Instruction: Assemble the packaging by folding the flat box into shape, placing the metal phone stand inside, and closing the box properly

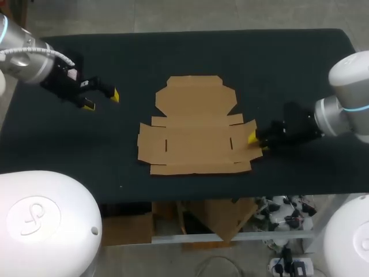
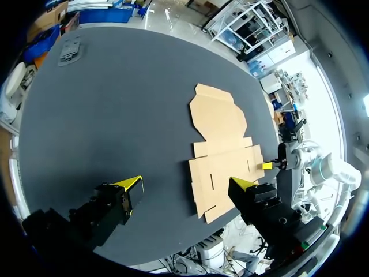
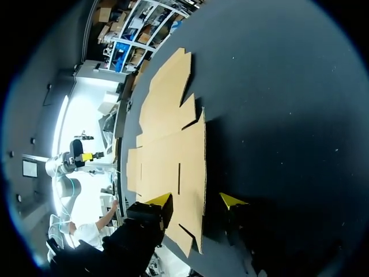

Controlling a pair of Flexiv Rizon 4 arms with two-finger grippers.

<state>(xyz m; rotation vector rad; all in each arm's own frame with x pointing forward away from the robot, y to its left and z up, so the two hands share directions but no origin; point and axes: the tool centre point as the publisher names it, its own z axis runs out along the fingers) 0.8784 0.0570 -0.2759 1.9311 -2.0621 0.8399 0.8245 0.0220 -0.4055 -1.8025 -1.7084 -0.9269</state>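
Note:
The flat brown cardboard box (image 1: pixel 195 127) lies unfolded in the middle of the black table, its lid panel pointing to the far side. My right gripper (image 1: pixel 256 142) is low at the box's right flap. In the right wrist view the right gripper (image 3: pixel 196 200) stands open, one finger over the cardboard (image 3: pixel 167 144) and the other over bare table, with the flap's edge between them. My left gripper (image 1: pixel 102 100) hovers open and empty over the table's far left, well clear of the box (image 2: pixel 222 150). A grey metal piece (image 2: pixel 69 49), likely the phone stand, lies near a far table edge.
Black table (image 1: pixel 69 144) surface surrounds the box on all sides. The table's front edge (image 1: pixel 173 199) runs just below the box's near flap. Left of the box there is wide bare cloth under my left arm.

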